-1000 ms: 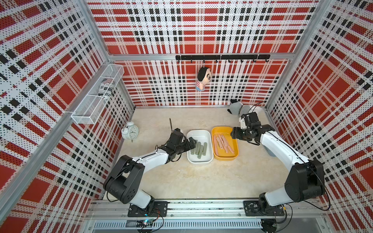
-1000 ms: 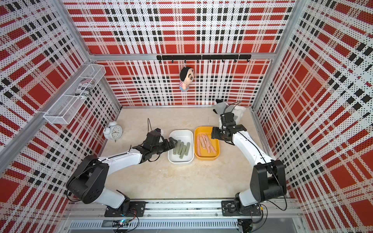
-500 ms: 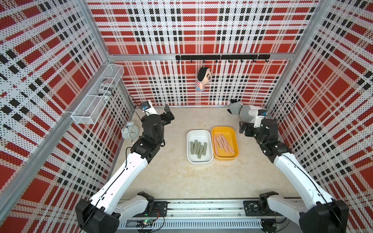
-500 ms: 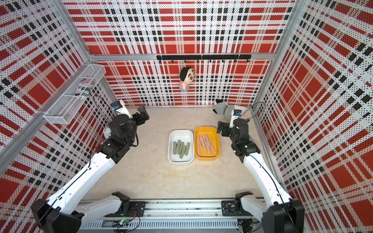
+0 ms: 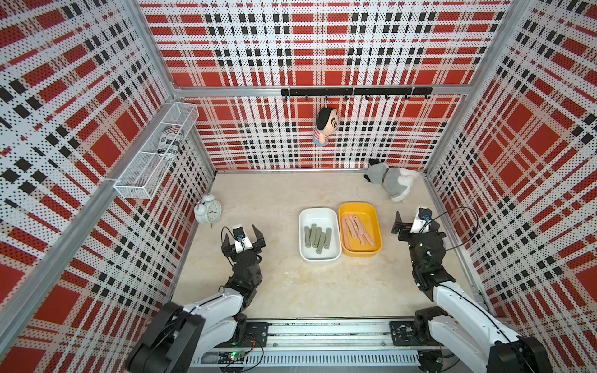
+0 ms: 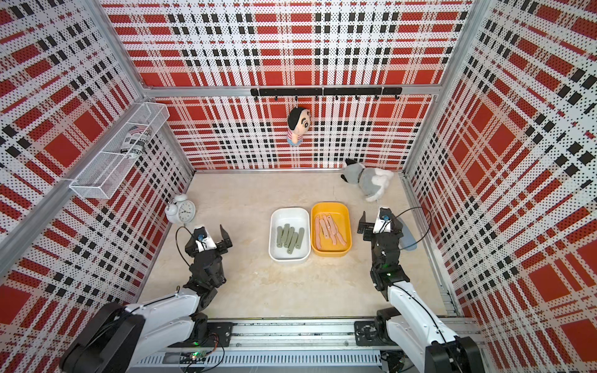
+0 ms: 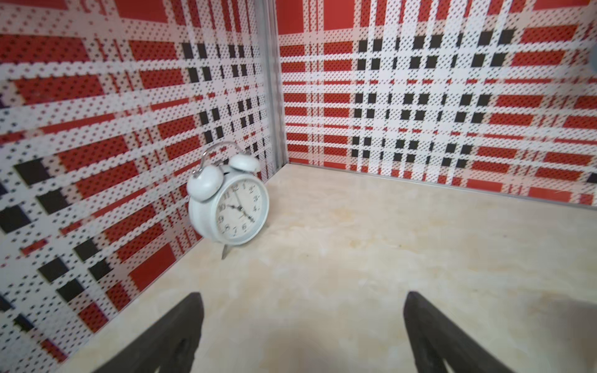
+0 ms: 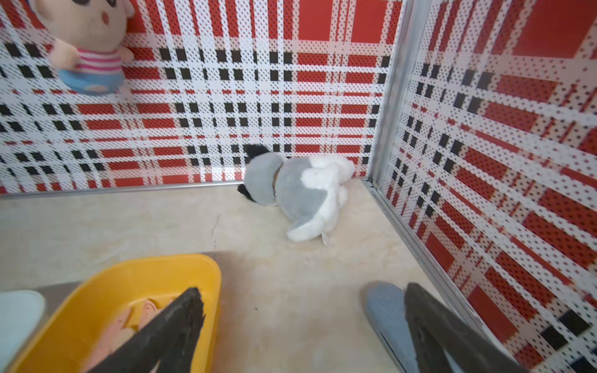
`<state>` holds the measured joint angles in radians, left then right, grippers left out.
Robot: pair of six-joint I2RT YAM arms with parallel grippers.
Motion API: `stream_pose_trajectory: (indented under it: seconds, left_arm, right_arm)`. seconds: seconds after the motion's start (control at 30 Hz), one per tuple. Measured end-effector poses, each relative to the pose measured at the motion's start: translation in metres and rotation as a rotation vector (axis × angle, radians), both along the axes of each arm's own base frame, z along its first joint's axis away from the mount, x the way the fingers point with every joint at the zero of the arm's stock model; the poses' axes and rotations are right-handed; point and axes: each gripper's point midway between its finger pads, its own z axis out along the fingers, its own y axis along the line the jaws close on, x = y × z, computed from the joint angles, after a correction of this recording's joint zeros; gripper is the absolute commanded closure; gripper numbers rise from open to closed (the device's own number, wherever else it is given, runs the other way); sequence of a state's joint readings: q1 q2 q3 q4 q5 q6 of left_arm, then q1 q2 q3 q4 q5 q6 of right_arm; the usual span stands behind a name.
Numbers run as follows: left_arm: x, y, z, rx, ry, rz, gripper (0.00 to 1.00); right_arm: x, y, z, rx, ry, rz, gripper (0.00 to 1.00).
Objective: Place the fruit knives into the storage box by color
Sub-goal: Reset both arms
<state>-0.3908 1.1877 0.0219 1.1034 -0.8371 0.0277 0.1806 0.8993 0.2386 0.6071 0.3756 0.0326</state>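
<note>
**Both top views.** Two boxes stand side by side at mid-counter, their long rims touching. The white box (image 5: 318,217) holds the green knives (image 5: 318,240), lying roughly parallel. The yellow box (image 5: 359,208) holds the pink knives (image 5: 357,230), loosely overlapped.

The left hand (image 5: 242,237) is spread wide and empty. It lies between the alarm clock (image 5: 208,211) by the left wall and the white box, with bare counter (image 5: 290,290) stretching to that box's rim.

The right hand (image 5: 413,224), also wide and empty, sits between the yellow box's outer rim and the right wall's rail. A blue object (image 6: 407,237) lies just beside its outer finger. A plush dog (image 5: 392,182) fills the far right corner.
</note>
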Motion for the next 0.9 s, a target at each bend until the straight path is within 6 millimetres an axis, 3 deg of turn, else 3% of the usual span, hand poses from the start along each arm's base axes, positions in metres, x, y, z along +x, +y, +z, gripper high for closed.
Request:
stream_pose_trajectory:
  seconds: [0.23, 0.5, 0.6, 0.8, 0.9]
  left_arm:
    - [0.014, -0.003, -0.013, 0.106, 0.021, 0.007, 0.02]
    - [0.023, 0.029, -0.003, 0.03, -0.066, 0.014, 0.02]
    - [0.031, 0.026, -0.008, 0.012, -0.058, -0.032, 0.02]
    - [0.067, 0.035, 0.024, -0.066, -0.177, -0.06, 0.02]
    - [0.069, 0.037, 0.022, -0.09, -0.173, -0.063, 0.02]
  right_arm:
    - [-0.014, -0.023, -0.047, -0.038, 0.009, -0.108, 0.0]
    - [0.005, -0.023, -0.074, 0.006, -0.005, -0.08, 0.0]
    - [0.013, -0.021, -0.091, 0.007, 0.034, -0.059, 0.0]
    - [0.053, -0.013, -0.06, 0.024, -0.027, -0.004, 0.0]
    - [0.061, -0.014, -0.058, 0.03, -0.017, -0.003, 0.0]
